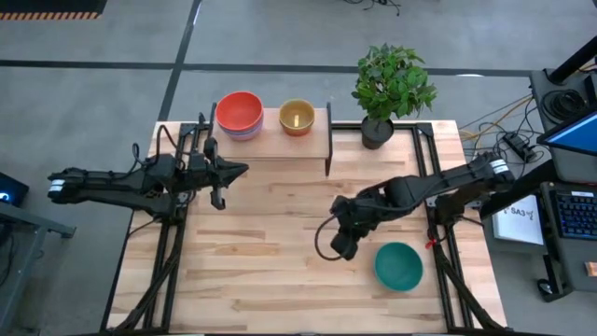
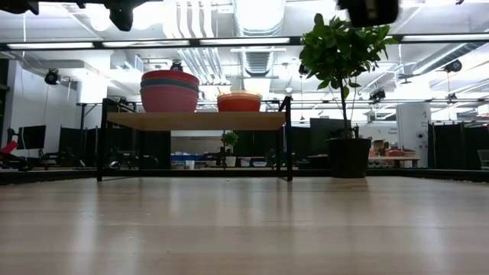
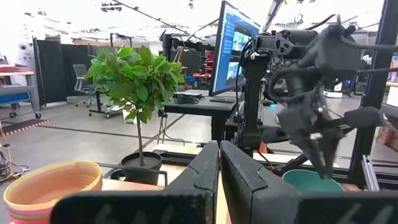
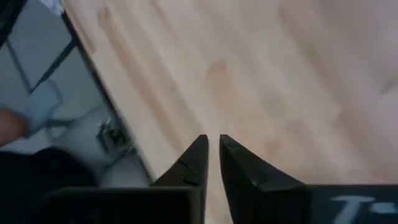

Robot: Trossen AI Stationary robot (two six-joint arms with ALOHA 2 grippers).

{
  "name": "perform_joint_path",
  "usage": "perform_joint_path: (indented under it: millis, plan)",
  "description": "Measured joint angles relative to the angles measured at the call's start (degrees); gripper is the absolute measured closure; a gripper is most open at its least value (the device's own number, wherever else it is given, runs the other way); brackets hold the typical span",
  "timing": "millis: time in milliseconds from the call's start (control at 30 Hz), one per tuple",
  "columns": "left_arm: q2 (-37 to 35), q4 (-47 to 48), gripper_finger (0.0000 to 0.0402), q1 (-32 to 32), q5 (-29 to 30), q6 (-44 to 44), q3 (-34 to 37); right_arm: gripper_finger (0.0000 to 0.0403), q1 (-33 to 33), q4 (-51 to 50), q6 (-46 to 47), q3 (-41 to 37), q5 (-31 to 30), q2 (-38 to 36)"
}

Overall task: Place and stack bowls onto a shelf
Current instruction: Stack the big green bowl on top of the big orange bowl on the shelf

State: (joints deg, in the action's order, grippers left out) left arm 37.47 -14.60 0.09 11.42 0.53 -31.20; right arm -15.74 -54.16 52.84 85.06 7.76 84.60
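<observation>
Nearest the front edge of the table, a teal bowl (image 1: 398,265) sits alone on the planks, well apart from the shelf (image 1: 280,145) and not held by anything. Just beside that bowl, toward the table's middle, hangs the right gripper (image 1: 344,245); its wrist view shows the fingers (image 4: 193,163) almost together with a thin gap and nothing between them, looking down on bare wood. With so narrow a gap, it would likely strike the bowl's rim and push or tip it rather than straddle the wall, so it needs to open wider first. Farther from the teal bowl, at the shelf's near left corner, waits the left gripper (image 1: 216,173), fingers pressed shut and empty. Farthest back, the shelf carries a red-orange bowl (image 1: 239,112) topping a stack on its left and an orange bowl (image 1: 297,117) topping another beside it. A plant (image 1: 392,84) stands just off the shelf's right end; a wide swing could brush it. The teal bowl may also seat badly or topple a stack.
</observation>
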Motion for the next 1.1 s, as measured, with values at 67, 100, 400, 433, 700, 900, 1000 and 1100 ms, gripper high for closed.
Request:
perform_joint_path:
  millis: [67,100,400,433,700,900,1000,1100]
  plan:
    - [-0.01,-0.02,0.0402,0.0,0.01,0.3,0.0,0.0355,-0.16,-2.11,3.74,0.0,2.99,0.63]
    - [-0.02,-0.01,0.0402,-0.01,0.01,0.34,0.0,0.0344,-0.27,-4.12,5.87,0.0,3.48,0.85]
    - [-0.18,-1.91,0.0402,-0.01,0.0,2.15,-0.04,0.0252,-4.93,-16.72,24.94,-0.05,4.47,3.69]
    - [-0.22,-1.82,0.0402,-0.01,0.01,2.17,-0.04,0.0246,-5.69,-16.53,26.88,-0.27,4.14,4.08]
    - [-0.48,-2.0,0.0402,-0.01,0.0,2.08,-0.04,0.0231,-11.8,-18.46,39.34,-3.02,1.6,9.13]
    - [-0.27,-2.0,0.0402,-0.01,0.0,1.93,-0.04,0.023,-12.89,-18.37,39.0,-3.69,1.35,13.7]
    - [-0.24,-2.07,0.0402,-0.01,0.0,1.94,-0.04,0.0233,-12.88,-18.31,37.04,-3.69,1.35,15.74]
    - [-0.24,-2.11,0.0402,-0.01,0.0,1.93,-0.04,0.0241,-12.88,-18.37,35.53,-3.69,1.36,17.69]
